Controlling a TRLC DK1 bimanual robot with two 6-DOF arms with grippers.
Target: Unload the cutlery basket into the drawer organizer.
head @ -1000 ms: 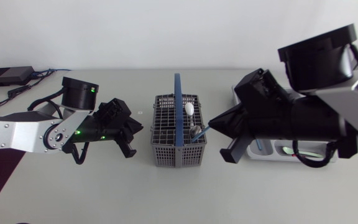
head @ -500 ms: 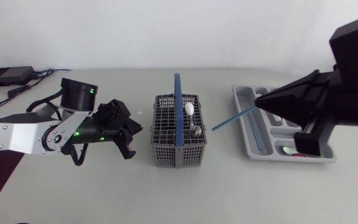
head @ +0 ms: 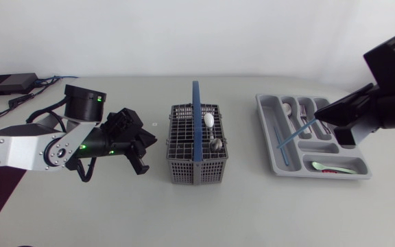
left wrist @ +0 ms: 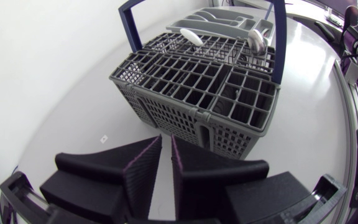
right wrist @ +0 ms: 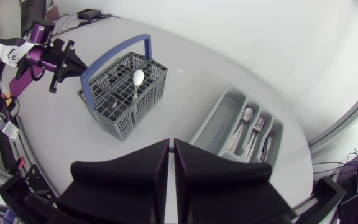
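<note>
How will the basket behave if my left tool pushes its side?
The basket is open plastic lattice holding only two spoons, so it is probably light and would slide on the smooth table. Its base looks broad against its height, so a low push seems unlikely to tip it; a push on the tall handle might.

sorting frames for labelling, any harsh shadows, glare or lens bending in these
Head view: even light, soft shadow by the cutlery basket, no glare on the table; the blue stick in the right pincer stands out against the drawer organizer. Left wrist view: fisheye bows the basket's walls. Right wrist view: table edge curves, corners dark.
</note>
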